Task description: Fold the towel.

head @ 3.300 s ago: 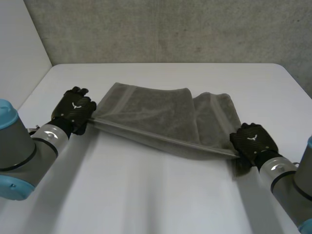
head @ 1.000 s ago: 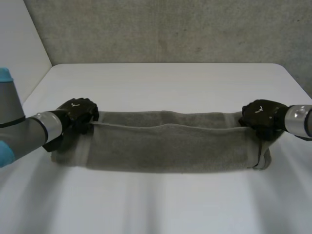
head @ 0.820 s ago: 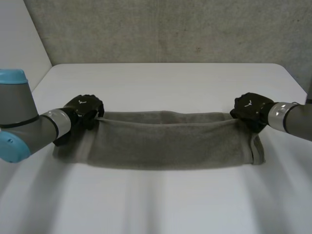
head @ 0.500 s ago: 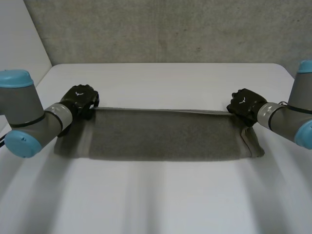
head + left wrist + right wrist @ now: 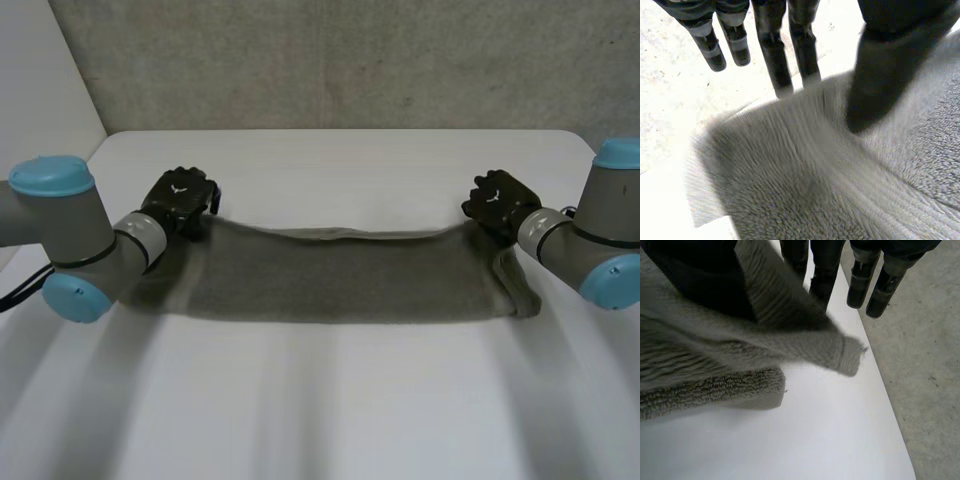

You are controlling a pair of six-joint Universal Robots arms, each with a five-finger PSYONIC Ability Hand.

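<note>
Towel (image 5: 340, 275): showing plain grey, ribbed band at its end.
Surface (image 5: 330, 400): showing plain white.
Wall (image 5: 330, 60): showing mottled grey.

A bare lab: white table (image 5: 350, 400) against a grey concrete wall (image 5: 350, 60).

There is one grey terry towel (image 5: 340, 275), a single long piece of cloth, and one white table (image 5: 330, 400) under it. Two black robot hands are in the head view, the left hand (image 5: 180, 195) and the right hand (image 5: 497, 200), one on each of two grey-jointed arms, the left arm (image 5: 85, 240) and the right arm (image 5: 585, 245). Four round light-blue caps (image 5: 48, 175) show on those arms, two on each, and one rough grey wall (image 5: 350, 60) stands behind the table.
</note>
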